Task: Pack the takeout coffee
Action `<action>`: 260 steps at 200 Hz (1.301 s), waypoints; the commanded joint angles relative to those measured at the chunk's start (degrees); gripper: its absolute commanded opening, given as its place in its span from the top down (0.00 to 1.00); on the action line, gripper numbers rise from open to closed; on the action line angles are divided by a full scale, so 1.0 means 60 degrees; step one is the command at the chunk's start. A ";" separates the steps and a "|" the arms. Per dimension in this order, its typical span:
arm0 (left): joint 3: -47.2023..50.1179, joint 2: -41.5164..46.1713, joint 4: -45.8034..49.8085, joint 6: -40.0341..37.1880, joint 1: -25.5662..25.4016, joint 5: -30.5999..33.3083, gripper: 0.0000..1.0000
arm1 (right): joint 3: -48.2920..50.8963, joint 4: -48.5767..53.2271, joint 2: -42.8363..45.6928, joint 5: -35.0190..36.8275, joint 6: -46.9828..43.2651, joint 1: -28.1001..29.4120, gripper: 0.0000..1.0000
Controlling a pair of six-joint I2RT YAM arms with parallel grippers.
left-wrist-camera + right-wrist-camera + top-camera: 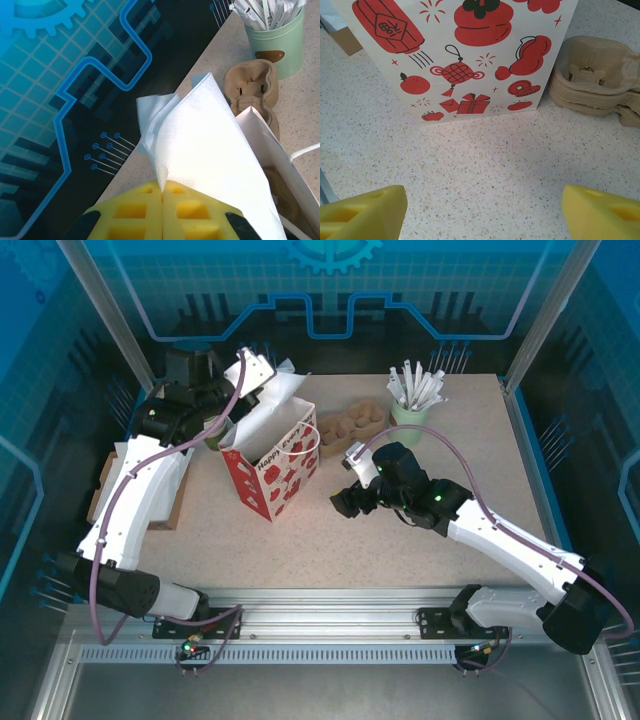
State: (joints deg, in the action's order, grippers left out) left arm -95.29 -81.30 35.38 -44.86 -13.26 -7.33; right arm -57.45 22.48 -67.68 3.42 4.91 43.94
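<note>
Yellow pads [132, 210] of the left gripper [162, 192] are pressed flat together, clenched on a folded white napkin [210, 150] that rises from the seam between them, just above the open mouth of the red-and-white bag [270, 150]. From the top view, the takeout coffee [213, 430] is only a small dark olive-green patch, mostly hidden behind the left arm [140, 490]. It sits on the table [400, 550], just left of the bag [275, 465] and near the left gripper [262, 380], on the arm's side of it, untouched by the jaws. Its lid, its long axis and whether it stands upright cannot be told. The right gripper [482, 210] hangs released, its jaws spread wide over bare tabletop, facing the bag's printed side [470, 50]; the bag stands between it and the coffee. A stack of pulp cup carriers [595, 75] lies right of the bag, with a mint-green cup [410, 415] of white sticks beyond it.
</note>
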 commanded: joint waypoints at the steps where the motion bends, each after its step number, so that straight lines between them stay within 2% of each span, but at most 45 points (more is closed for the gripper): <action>1: 0.0169 0.0247 -0.0617 0.0262 -0.0047 -0.0383 0.94 | -0.0151 -0.0042 0.0015 -0.0131 0.0032 0.0011 0.18; 41: -0.0355 0.0242 -0.0964 0.0298 -0.0016 -0.1552 0.96 | -0.0143 -0.0011 -0.0002 -0.0104 0.0014 0.0013 0.18; 100: -0.0701 0.0483 -0.1677 0.1227 0.0288 -0.2699 0.99 | -0.0181 0.0018 -0.0043 -0.0104 -0.0019 0.0008 0.18; 119: -0.0526 0.0405 -0.1466 0.0848 0.0362 -0.2580 0.99 | -0.0189 0.0047 -0.0036 -0.0105 -0.0018 0.0011 0.18; 154: -0.0200 0.0105 -0.1044 -0.0232 0.0467 -0.1381 0.99 | -0.0220 0.0036 -0.0050 -0.0123 -0.0016 0.0011 0.18; 218: 0.0638 0.0029 -0.1369 -0.0262 0.0624 -0.1400 0.98 | -0.0307 0.0077 -0.0237 -0.0186 -0.0008 0.0027 0.18; 260: 0.0582 0.0076 -0.0472 -0.0491 0.0818 -0.1158 0.94 | -0.0258 0.0084 -0.0131 -0.0153 -0.0016 0.0030 0.18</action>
State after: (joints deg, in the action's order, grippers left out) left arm -91.79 -81.19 28.58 -45.60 -8.93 -15.49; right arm -57.54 22.65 -69.04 2.96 4.91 43.94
